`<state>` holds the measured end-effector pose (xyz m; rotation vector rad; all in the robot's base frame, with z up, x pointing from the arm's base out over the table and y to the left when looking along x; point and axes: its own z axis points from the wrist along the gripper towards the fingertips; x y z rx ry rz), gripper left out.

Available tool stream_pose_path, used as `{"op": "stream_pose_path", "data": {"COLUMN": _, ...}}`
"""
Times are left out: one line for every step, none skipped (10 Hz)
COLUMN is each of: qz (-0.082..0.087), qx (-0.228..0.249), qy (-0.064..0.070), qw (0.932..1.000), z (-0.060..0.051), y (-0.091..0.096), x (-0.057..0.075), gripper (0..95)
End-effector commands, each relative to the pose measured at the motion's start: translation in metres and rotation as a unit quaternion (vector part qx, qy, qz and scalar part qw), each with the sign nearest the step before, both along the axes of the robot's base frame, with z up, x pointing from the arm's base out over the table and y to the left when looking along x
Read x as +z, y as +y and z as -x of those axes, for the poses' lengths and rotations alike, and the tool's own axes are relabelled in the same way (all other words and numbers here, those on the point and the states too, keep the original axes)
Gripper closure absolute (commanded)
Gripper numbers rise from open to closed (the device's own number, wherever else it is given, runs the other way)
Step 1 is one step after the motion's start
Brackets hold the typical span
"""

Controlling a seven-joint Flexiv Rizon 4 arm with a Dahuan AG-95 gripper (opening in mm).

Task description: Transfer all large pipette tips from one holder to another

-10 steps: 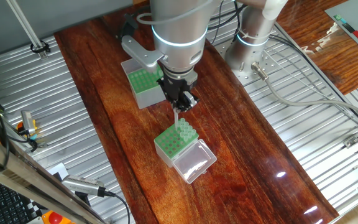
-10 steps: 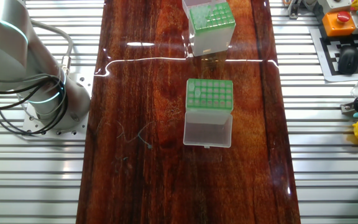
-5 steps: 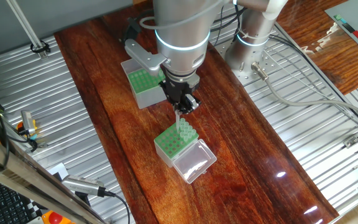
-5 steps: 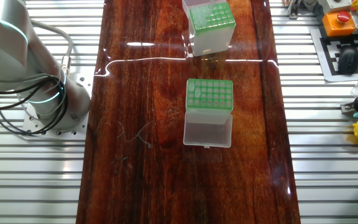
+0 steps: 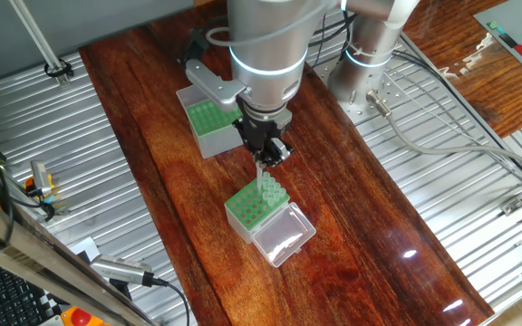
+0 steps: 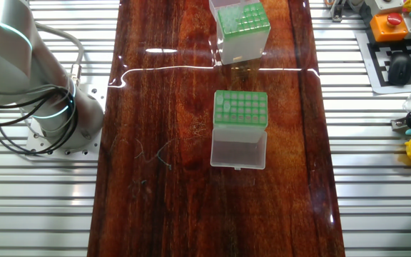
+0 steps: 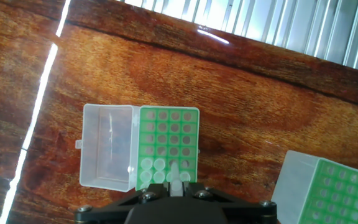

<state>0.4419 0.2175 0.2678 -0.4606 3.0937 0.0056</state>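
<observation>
The shorter box [image 5: 254, 210] sits with its clear lid [image 5: 283, 237] swung flat open, so its green plate is free to take tips, and the claw [image 5: 266, 154] hangs just above it, clenched on 1 pale tip [image 5: 259, 172] held point down. The taller box [image 5: 208, 122] stands behind it. The hand view and one fixed view show tips already seated in the plate's near row [image 7: 156, 165], while the other fixed view shows both boxes [image 6: 240, 111] but no claw.

the shorter green-topped box with a clear hinged lid [image 5: 254, 208] sits directly below the two-finger gripper [image 5: 263, 161]; the taller grey-sided green-topped box [image 5: 208, 123] stands behind the gripper on the wooden table [image 5: 170, 181].
</observation>
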Motion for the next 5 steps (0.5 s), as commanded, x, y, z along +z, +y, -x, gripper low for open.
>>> {"op": "stream_pose_path", "data": {"qz": -0.001, "qx": 0.004, "qy": -0.002, "qw": 1.0000, "z": -0.001, "y": -0.001, "x": -0.007, "gripper": 95.0}}
{"op": "stream_pose_path", "data": {"qz": -0.001, "qx": 0.006, "qy": -0.002, "qw": 1.0000, "z": -0.001, "y": -0.002, "x": -0.010, "gripper": 95.0}}
{"op": "stream_pose_path", "data": {"qz": -0.002, "qx": 0.008, "qy": -0.002, "qw": 1.0000, "z": -0.001, "y": -0.003, "x": -0.015, "gripper": 95.0}}
{"op": "stream_pose_path", "data": {"qz": -0.003, "qx": 0.009, "qy": -0.001, "qw": 1.0000, "z": -0.001, "y": -0.003, "x": -0.018, "gripper": 76.0}}
{"op": "stream_pose_path", "data": {"qz": -0.005, "qx": 0.012, "qy": -0.001, "qw": 0.9999, "z": -0.001, "y": -0.003, "x": -0.021, "gripper": 57.0}}
